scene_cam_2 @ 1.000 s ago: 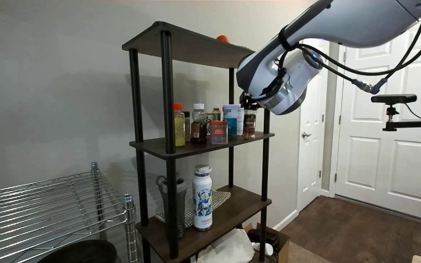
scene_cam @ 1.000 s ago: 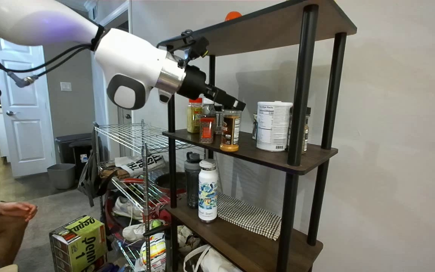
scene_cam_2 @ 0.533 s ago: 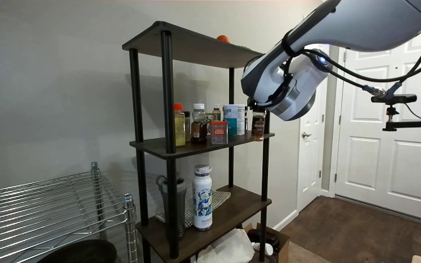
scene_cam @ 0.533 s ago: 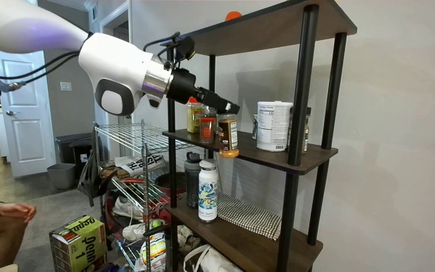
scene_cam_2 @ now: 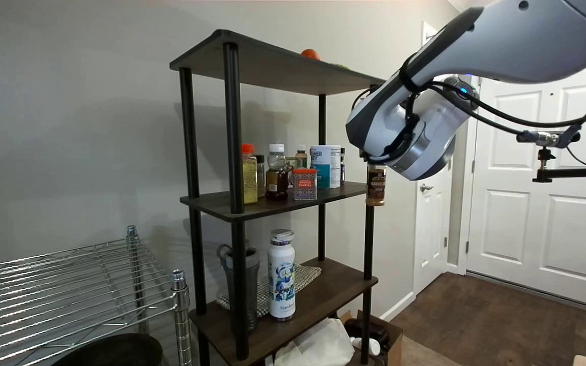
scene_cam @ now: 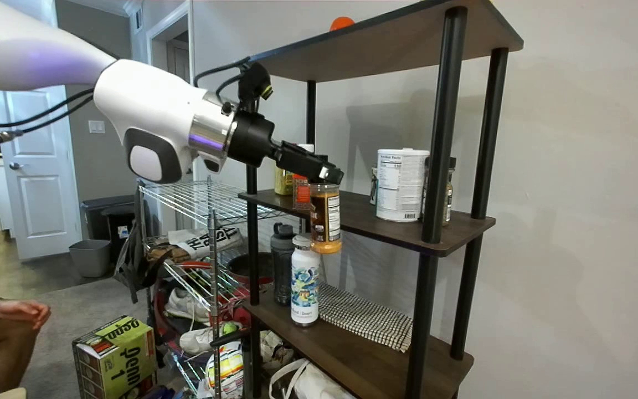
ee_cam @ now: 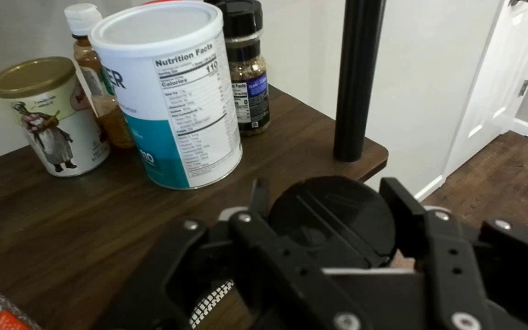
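One spice jar (scene_cam: pixel 325 219) hung in my end effector (scene_cam: pixel 329 174), clamped by its lid (ee_cam: pixel 332 217). I judged it light, stiff, slick-sided, the lid the best hold.

The pincer (ee_cam: pixel 328 201) — partly — hides the jar lid (ee_cam: pixel 337 220)

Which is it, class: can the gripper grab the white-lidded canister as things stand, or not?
Probably not: the gripper is closed on the seasoning jar, though the way to the white-lidded canister otherwise looks free.
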Action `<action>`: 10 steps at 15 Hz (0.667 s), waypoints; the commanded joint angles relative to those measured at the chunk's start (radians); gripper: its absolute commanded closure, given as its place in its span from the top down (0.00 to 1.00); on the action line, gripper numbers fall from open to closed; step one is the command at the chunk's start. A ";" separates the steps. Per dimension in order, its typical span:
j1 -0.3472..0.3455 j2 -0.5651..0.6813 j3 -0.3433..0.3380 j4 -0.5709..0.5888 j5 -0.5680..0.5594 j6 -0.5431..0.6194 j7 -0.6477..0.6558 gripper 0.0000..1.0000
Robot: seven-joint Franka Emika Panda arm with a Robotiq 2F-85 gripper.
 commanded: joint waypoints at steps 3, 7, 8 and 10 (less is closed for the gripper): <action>0.027 0.073 -0.010 -0.068 0.057 0.000 0.013 0.36; 0.029 0.072 0.005 -0.080 0.069 -0.001 0.012 0.36; 0.029 0.071 0.008 -0.080 0.071 -0.001 0.011 0.36; 0.026 0.068 0.012 -0.077 0.072 -0.002 0.011 0.36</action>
